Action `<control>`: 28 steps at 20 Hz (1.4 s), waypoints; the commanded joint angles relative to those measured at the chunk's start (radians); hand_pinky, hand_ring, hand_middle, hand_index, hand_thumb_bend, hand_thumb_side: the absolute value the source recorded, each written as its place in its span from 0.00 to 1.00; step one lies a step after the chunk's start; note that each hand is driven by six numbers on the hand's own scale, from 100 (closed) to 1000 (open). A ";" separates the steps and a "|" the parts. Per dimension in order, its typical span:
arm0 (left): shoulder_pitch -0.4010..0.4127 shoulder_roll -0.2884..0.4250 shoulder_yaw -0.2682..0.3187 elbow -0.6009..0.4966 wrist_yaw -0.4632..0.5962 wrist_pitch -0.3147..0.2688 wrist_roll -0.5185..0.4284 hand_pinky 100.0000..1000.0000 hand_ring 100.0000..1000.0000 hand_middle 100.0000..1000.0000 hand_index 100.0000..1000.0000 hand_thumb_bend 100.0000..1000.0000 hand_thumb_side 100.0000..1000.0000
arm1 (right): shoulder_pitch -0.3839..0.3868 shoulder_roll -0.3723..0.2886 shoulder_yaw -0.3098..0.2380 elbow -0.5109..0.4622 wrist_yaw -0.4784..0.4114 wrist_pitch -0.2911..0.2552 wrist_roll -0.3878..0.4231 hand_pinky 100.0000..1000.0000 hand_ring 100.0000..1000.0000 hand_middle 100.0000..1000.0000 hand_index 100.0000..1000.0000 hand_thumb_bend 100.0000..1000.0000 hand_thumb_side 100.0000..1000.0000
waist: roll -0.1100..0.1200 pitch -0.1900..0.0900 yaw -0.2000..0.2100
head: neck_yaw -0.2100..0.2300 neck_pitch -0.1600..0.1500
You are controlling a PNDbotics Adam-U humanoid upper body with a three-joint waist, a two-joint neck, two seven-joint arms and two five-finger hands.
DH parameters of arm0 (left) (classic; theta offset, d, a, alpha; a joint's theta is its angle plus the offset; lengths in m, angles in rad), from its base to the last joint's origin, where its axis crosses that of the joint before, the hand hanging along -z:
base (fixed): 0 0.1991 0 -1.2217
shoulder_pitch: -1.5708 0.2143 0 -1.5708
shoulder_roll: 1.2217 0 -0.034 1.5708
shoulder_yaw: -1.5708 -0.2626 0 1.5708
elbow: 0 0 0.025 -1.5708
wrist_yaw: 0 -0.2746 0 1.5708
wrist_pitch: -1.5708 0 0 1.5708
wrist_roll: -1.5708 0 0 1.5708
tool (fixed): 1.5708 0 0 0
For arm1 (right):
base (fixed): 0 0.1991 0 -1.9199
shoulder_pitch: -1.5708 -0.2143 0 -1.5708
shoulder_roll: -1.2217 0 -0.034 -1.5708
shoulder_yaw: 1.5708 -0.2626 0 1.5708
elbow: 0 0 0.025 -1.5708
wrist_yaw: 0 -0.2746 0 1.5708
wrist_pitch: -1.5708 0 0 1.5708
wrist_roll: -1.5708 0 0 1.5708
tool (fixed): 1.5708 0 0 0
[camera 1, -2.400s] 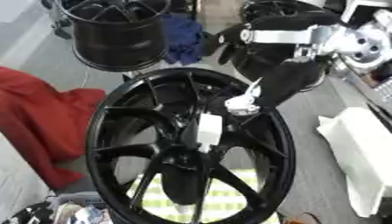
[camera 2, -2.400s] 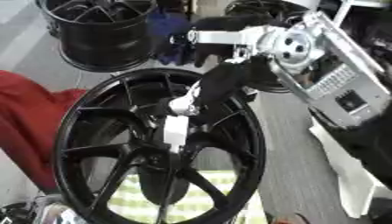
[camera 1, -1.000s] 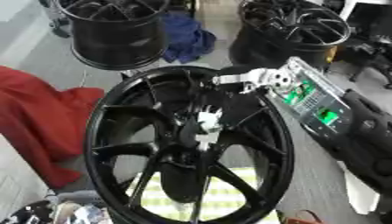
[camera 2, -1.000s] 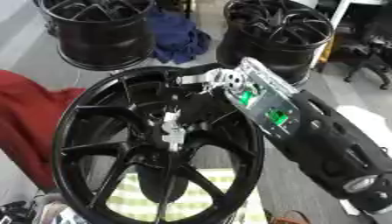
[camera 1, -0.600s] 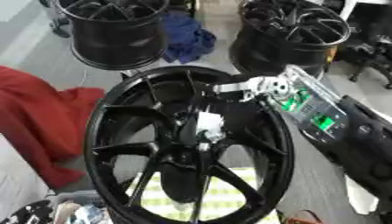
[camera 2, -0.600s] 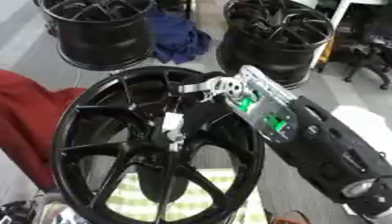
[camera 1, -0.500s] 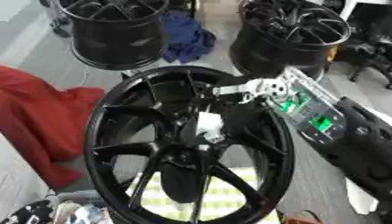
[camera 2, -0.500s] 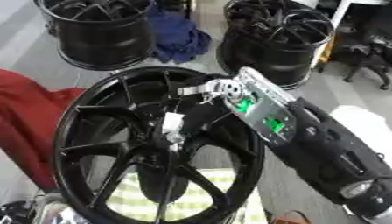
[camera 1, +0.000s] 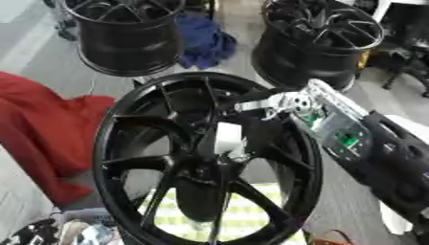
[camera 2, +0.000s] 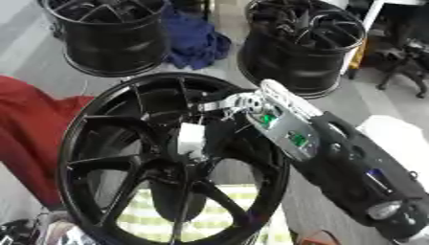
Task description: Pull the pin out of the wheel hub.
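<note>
A large black wheel hub [camera 1: 126, 143] lies face up in the middle, over a yellow-green checked cloth. A white pin [camera 1: 228, 136] stands upright at its centre. My right arm comes in from the right, its silver forearm with green circuit boards [camera 1: 331, 125] lying across the hub's right rim. My right hand [camera 1: 251, 115] sits just up and right of the pin. It is dark against the black spokes, and whether it touches the pin cannot be made out. My left hand is out of view.
Two more black wheels [camera 1: 130, 36] [camera 1: 322, 40] stand at the back, with a blue cloth [camera 1: 205, 40] between them. A red cloth [camera 1: 38, 129] lies at the left. Small clutter [camera 1: 59, 234] fills the lower left corner.
Since 2.4 s ago my right arm has swung down from above the hub, and its forearm now lies across the right rim. Over the last second it slid slightly lower. The pin stays at the centre.
</note>
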State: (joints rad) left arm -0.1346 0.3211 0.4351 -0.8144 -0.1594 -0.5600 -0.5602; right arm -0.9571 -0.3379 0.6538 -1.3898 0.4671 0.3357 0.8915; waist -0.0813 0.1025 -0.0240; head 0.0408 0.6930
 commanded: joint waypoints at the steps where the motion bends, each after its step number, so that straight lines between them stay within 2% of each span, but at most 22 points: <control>1: -0.010 0.017 0.000 -0.016 0.001 -0.347 -0.347 0.61 0.63 0.64 0.83 0.00 0.66 | -0.013 -0.005 -0.006 -0.004 0.022 0.004 0.016 0.70 0.74 0.76 0.87 0.29 0.29 | 0.009 -0.010 0.001 | -0.001 0.002; 5: -0.010 0.017 0.000 -0.017 0.002 -0.347 -0.347 0.61 0.63 0.64 0.83 0.00 0.66 | -0.014 -0.004 -0.010 -0.006 0.035 -0.002 0.016 0.66 0.70 0.73 0.84 0.23 0.24 | 0.009 -0.010 0.000 | -0.001 0.002; 8: -0.010 0.017 0.000 -0.017 0.002 -0.347 -0.347 0.61 0.63 0.64 0.83 0.00 0.66 | -0.016 -0.005 -0.017 -0.017 0.039 -0.002 0.011 0.55 0.58 0.62 0.73 0.14 0.22 | 0.009 -0.010 -0.001 | -0.001 0.002; 9: -0.010 0.018 0.000 -0.017 0.002 -0.347 -0.347 0.61 0.63 0.64 0.83 0.00 0.66 | -0.016 -0.006 -0.019 -0.021 0.037 0.000 0.006 0.55 0.58 0.62 0.73 0.14 0.22 | 0.009 -0.010 -0.001 | -0.001 0.002; 14: -0.009 0.018 0.000 -0.016 0.001 -0.347 -0.347 0.61 0.63 0.64 0.83 0.00 0.66 | -0.019 -0.010 -0.022 -0.050 0.011 0.016 -0.038 0.46 0.47 0.48 0.59 0.03 0.23 | 0.009 -0.010 -0.002 | -0.001 0.003; 19: -0.008 0.019 0.000 -0.016 0.001 -0.347 -0.347 0.61 0.63 0.64 0.83 0.00 0.66 | -0.026 -0.025 -0.024 -0.097 -0.046 0.040 -0.080 0.40 0.42 0.42 0.53 0.01 0.22 | 0.009 -0.012 -0.003 | -0.001 0.005; 20: -0.007 0.019 0.000 -0.015 0.001 -0.347 -0.347 0.61 0.63 0.64 0.83 0.00 0.66 | -0.029 -0.030 -0.025 -0.110 -0.059 0.046 -0.086 0.39 0.41 0.42 0.53 0.01 0.26 | 0.009 -0.012 -0.003 | -0.001 0.005; 22: -0.006 0.019 0.000 -0.015 0.000 -0.347 -0.347 0.61 0.63 0.64 0.83 0.00 0.66 | -0.035 -0.044 -0.027 -0.137 -0.083 0.060 -0.093 0.38 0.40 0.41 0.52 0.01 0.22 | 0.008 -0.013 -0.004 | 0.000 0.005; 28: -0.001 0.023 0.002 -0.013 -0.001 -0.347 -0.347 0.61 0.63 0.65 0.83 0.00 0.66 | -0.065 -0.126 -0.061 -0.264 -0.169 0.116 -0.097 0.37 0.40 0.41 0.52 0.02 0.22 | 0.004 -0.018 -0.009 | 0.005 0.009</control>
State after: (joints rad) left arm -0.1320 0.3210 0.4351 -0.8146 -0.1598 -0.5600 -0.5602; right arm -0.9981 -0.4227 0.6179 -1.6112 0.3202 0.4242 0.7825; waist -0.0833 0.1005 -0.0323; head 0.0428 0.6974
